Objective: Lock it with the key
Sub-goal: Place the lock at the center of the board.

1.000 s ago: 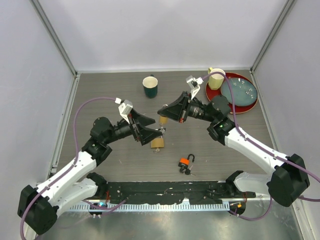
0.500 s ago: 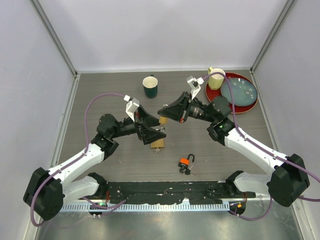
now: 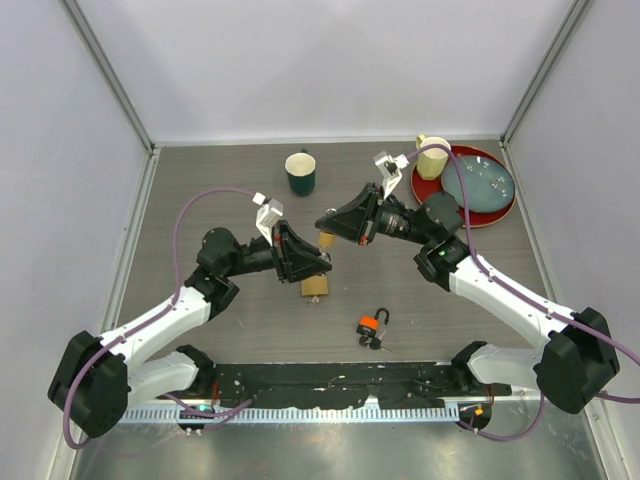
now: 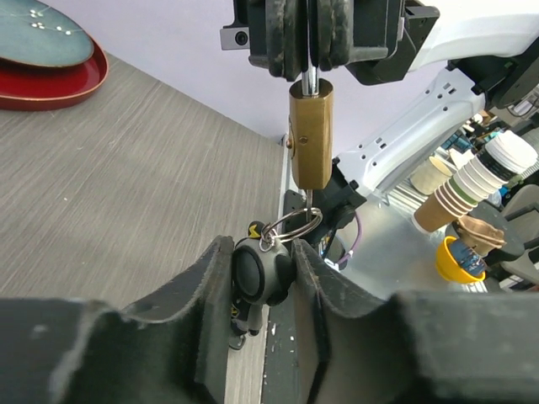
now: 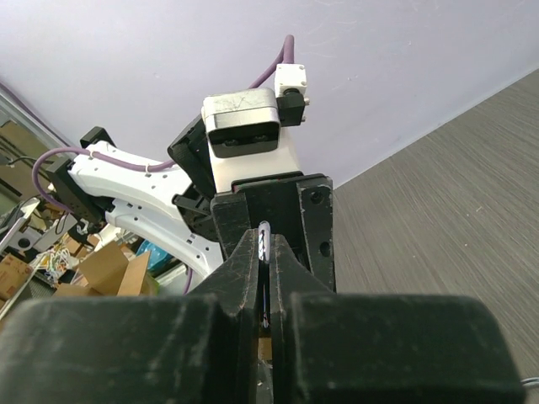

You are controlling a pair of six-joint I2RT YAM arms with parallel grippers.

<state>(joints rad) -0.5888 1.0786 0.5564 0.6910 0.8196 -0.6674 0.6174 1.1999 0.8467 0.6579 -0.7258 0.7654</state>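
A brass padlock [image 3: 326, 241] hangs in mid-air over the table's middle, with my right gripper [image 3: 322, 222] shut on its steel shackle [image 5: 264, 242]. In the left wrist view the padlock [image 4: 310, 135] hangs upright under the right gripper's fingers [image 4: 286, 38]. The key's shaft enters its underside. A ring [image 4: 292, 225] joins the shaft to the key's black head [image 4: 263, 273]. My left gripper [image 4: 263, 257] is shut on that head, a pad pressing each side. In the top view the left gripper [image 3: 320, 262] sits just below the padlock.
A second brass lock [image 3: 314, 287] lies on the table under the grippers. An orange padlock [image 3: 371, 325] with keys lies nearer the front. A green mug [image 3: 300, 173] stands at the back. A yellow cup [image 3: 432, 157] and a teal plate [image 3: 478, 183] rest on a red plate [image 3: 507, 207] at the back right.
My left arm has moved right, up to the hanging padlock, and its jaws have closed from wide open onto the key's head. The right arm has held still.
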